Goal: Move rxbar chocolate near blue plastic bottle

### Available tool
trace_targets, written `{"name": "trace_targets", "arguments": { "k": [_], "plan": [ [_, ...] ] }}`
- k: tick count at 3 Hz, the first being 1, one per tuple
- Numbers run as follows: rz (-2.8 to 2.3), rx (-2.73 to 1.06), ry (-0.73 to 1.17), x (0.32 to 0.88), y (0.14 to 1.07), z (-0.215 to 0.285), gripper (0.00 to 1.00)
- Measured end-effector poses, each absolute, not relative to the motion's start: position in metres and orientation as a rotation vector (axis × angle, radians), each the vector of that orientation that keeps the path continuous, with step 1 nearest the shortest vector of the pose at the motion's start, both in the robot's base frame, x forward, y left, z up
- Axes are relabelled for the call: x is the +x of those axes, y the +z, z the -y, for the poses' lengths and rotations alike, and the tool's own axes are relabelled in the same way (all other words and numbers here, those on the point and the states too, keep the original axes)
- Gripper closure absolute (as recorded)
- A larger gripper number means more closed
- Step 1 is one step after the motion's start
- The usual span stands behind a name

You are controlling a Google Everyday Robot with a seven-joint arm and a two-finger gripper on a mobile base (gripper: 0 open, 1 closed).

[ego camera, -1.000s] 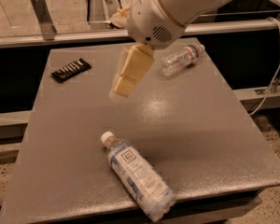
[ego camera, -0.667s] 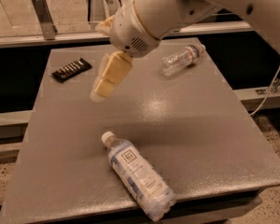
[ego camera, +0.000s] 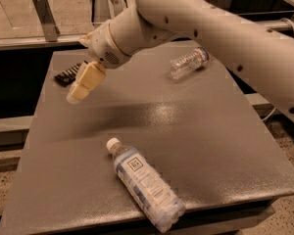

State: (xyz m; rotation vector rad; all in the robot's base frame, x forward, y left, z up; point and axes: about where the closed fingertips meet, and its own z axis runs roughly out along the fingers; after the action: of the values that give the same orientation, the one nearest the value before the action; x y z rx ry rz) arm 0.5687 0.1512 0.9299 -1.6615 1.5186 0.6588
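- Since the earlier frames the white robot arm (ego camera: 201, 23) has swung to the left side of the table. Its cream-coloured gripper (ego camera: 74, 96) has come from over the middle of the table to the far left corner, just beside the bar. The bar and both bottles lie where they were.
- Camera view: the rxbar chocolate (ego camera: 65, 76), a small flat black wrapper with rows of white lettering, lies flat on the grey square table (ego camera: 196, 136), near the far left corner.
- The gripper hangs tilted, its tip pointing down and to the left, in front of the right end of the bar. It does not touch the bar.
- Whether the gripper is spread or pressed together cannot be told. Nothing is seen in its hold.
- The blue plastic bottle (ego camera: 144, 185), large, clear and ribbed, with a white cap and a pale label bearing a dark square logo, lies on its side at the near edge. It is well apart from the bar.
- Hidden: the right end of the bar is covered by the gripper, and its lettering is too small to read.
- Cut off: the arm leaves the picture at the right.
- Count: one bar, one gripper and two bottles. The second is a smaller clear plastic bottle (ego camera: 188, 62), lying at the far right.
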Motion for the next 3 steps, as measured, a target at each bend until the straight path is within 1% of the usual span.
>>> {"name": "trace_targets", "arguments": {
  "k": [1,3],
  "plan": [
    [-1.557,-1.639,0.649,0.603,0.902,-0.169,0.00],
    [-1.664,-1.591,0.639,0.657,0.853,-0.182,0.00]
  ]
}}
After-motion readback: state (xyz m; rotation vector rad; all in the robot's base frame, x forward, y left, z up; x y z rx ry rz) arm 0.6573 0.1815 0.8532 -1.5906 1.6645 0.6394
